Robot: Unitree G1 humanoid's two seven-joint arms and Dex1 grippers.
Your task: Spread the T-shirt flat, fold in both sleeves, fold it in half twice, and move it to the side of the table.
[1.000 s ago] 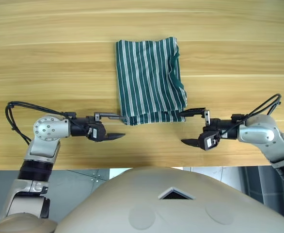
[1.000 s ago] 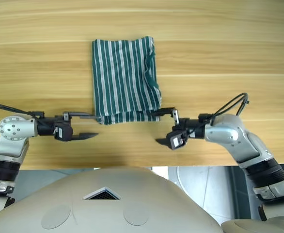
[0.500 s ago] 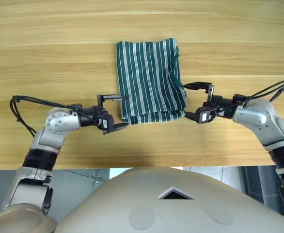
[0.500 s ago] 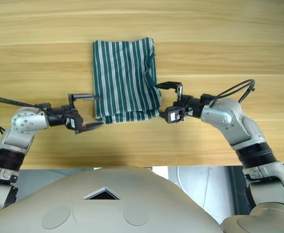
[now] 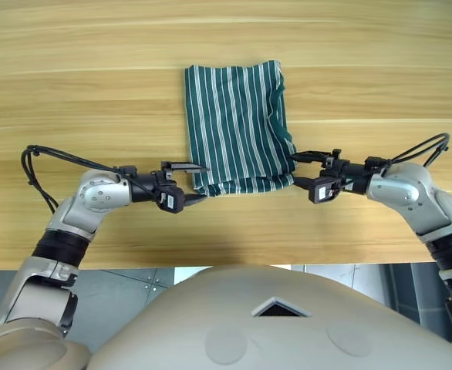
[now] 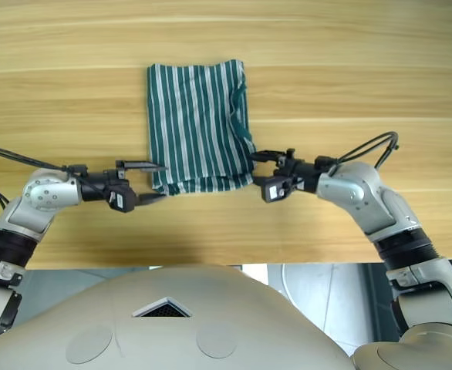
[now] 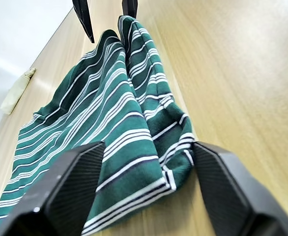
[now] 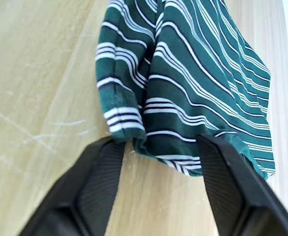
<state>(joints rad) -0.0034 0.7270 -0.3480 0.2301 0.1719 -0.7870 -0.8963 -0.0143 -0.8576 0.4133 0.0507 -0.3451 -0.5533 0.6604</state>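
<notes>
The green T-shirt (image 5: 237,123) with white stripes lies folded into a narrow rectangle on the wooden table (image 5: 72,92), its long side running away from me. My left gripper (image 5: 189,183) is open at the shirt's near left corner, and in the left wrist view that corner (image 7: 149,142) lies between its fingers (image 7: 60,196). At the near right corner my right gripper (image 5: 300,169) is also open. The right wrist view shows the hem (image 8: 178,113) between its fingers (image 8: 232,191).
The table's near edge (image 5: 226,266) runs beneath both arms. Bare wood stretches to either side of the shirt and beyond its far edge. The right gripper's fingertips (image 7: 85,19) show beyond the shirt in the left wrist view.
Both grippers have moved from the table's near side in to the shirt's near corners. Their fingers now straddle the hem, the right gripper's with a narrower gap than half a second ago.
</notes>
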